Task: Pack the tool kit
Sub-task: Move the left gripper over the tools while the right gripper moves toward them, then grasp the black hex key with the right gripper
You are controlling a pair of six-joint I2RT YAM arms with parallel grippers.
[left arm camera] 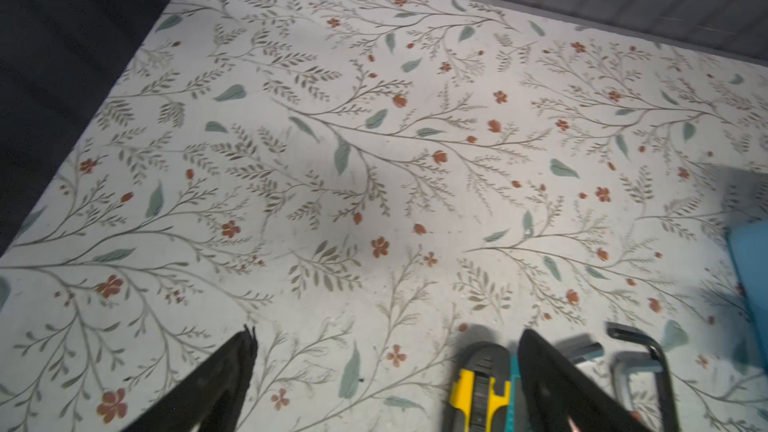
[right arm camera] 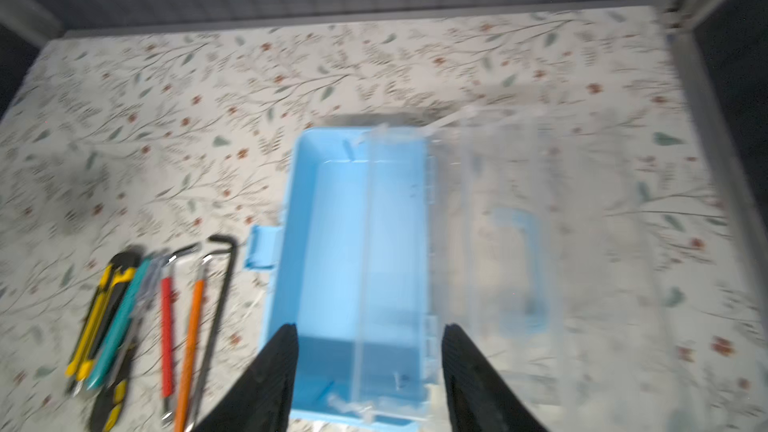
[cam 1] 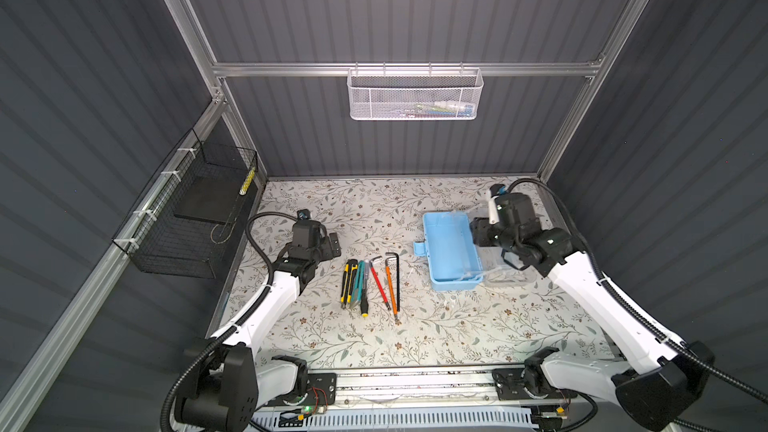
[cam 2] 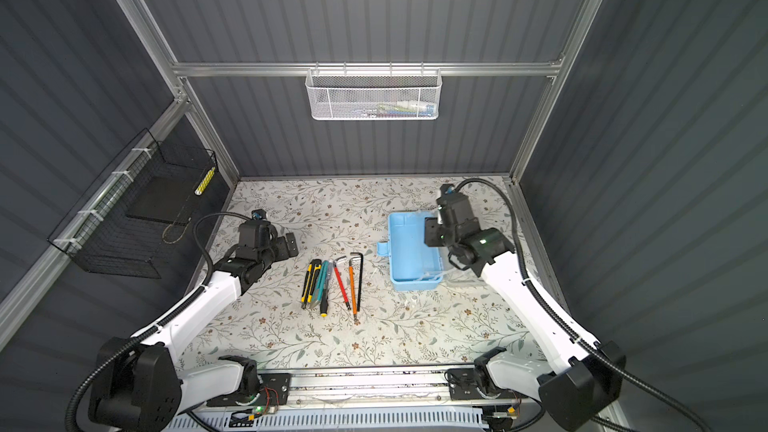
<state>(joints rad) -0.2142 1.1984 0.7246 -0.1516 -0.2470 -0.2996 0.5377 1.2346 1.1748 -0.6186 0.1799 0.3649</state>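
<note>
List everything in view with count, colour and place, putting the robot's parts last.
tool kit: one, light blue, open, table right
clear lid: one, see-through, lying open beside the kit
utility knives: three, two yellow-black, one teal, table middle
screwdriver: one, black-yellow handle, beside the knives
hex keys: three, red-sleeved, orange-sleeved, black, between knives and kit
white mesh basket: one, back rail
black wire basket: one, left wall
table: one, floral
left gripper: open, left of tools
right gripper: open, above kit

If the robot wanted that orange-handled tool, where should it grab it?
Probably mid-handle on the orange-handled tool, from straight above, jaws across its width: it lies flat on the table, with the red-handled tool and black hex key close beside it.
</note>
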